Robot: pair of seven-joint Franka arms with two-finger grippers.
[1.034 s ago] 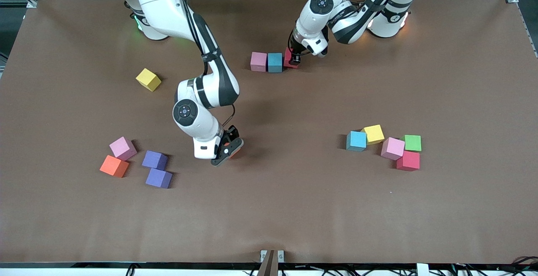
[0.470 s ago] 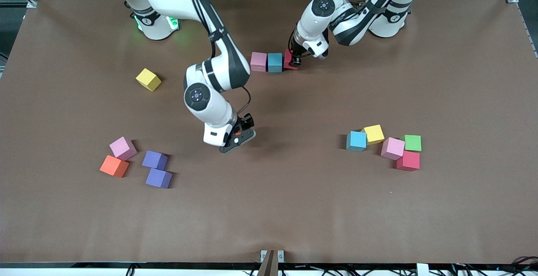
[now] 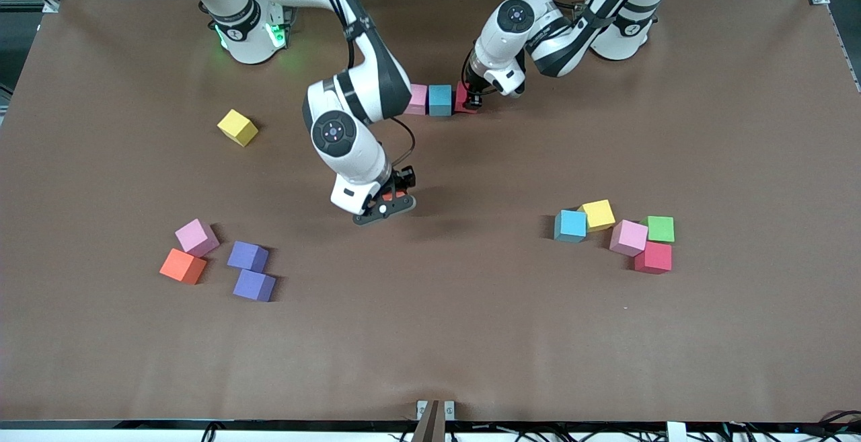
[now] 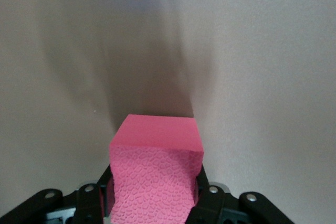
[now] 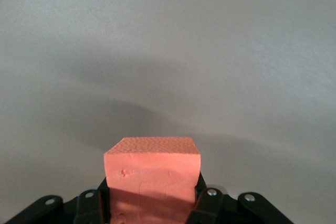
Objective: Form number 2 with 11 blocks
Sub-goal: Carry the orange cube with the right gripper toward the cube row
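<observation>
Nearest to the front camera, toward the right arm's end of the brown table [image 3: 471,334], lie four small matte cubes: two purple cubes [image 3: 254,285] [image 3: 247,255] touching at a corner, an orange cube [image 3: 183,266] and, just beside it and a little farther, a pink cube [image 3: 196,237]. Toward the left arm's end lies a second group: a red cube [image 3: 653,258] nearest, then a second pink cube [image 3: 628,237] and a green cube [image 3: 659,229] that touch it, then a blue cube [image 3: 570,225] with a yellow cube [image 3: 598,214] against it.

Between the two groups, the right gripper [image 3: 389,202] hangs over bare table near the middle, its fingers closed on a salmon-orange cube [image 5: 153,181]. In the front view the gripper body hides most of this cube.

Farther off, toward the right arm's end, a second yellow cube [image 3: 237,127] lies alone and turned.

Farthest, near the robots' bases, stands a short row: a third pink cube [image 3: 418,99], partly covered by the right arm's elbow, a second blue cube [image 3: 440,99] touching it, and a pinkish-red cube [image 4: 156,174] at the end. The left gripper [image 3: 472,97] is down at this end and grips the pinkish-red cube, which is still a little above the table.
</observation>
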